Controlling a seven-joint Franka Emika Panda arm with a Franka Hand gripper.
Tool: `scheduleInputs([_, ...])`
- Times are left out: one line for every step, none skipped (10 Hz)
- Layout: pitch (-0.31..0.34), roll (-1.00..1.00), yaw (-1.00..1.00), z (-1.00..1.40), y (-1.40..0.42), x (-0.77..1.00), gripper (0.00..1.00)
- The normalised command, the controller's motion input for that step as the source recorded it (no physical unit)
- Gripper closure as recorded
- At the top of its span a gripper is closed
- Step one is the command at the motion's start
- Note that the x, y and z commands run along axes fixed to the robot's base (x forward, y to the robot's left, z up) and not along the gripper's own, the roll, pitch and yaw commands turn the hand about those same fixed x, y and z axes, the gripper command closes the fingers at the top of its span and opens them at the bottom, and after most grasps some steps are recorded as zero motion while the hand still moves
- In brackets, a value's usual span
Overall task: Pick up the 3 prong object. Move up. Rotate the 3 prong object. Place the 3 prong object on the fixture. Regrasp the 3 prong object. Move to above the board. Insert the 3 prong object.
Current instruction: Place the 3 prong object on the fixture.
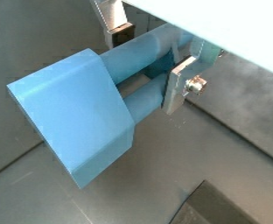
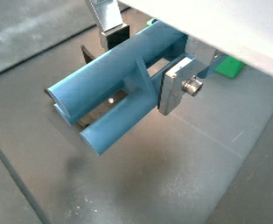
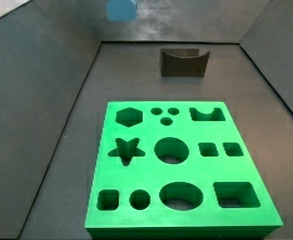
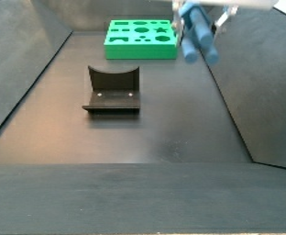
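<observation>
claw (image 2: 149,54) raised, clamped on piece

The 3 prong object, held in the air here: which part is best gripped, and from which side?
Probably as now: the gripper is shut on the 3 prong object, its silver fingers pressing the round prongs around mid-length. In both wrist views the rest projects clear beyond the fingers. Flat parallel faces suit the pads; the rounded prongs would likely slip.

Both wrist views look down closely past the gripper (image 1: 150,61); both side views share board (image 3: 175,169) and fixture (image 4: 111,89) from opposite floor ends.
</observation>
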Motion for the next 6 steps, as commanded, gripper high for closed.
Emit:
scheduleInputs([0.068,-0.06,0.01,0.23,-0.01,0.01,1.0])
scheduleInputs([0.577,-0.19,0.32,-0.17,-0.09,1.0,1.0])
scheduleInputs([0.562,-0.18,0.29,-0.18,-0.09,1.0,1.0])
scheduleInputs([0.476,-0.16,0.22,-0.15,-0.07,1.0,1.0])
scheduleInputs([0.371,-0.13,0.15,-0.13,-0.07,1.0,1.0])
scheduleInputs([0.273,-0.11,0.1,-0.12,-0.06,1.0,1.0])
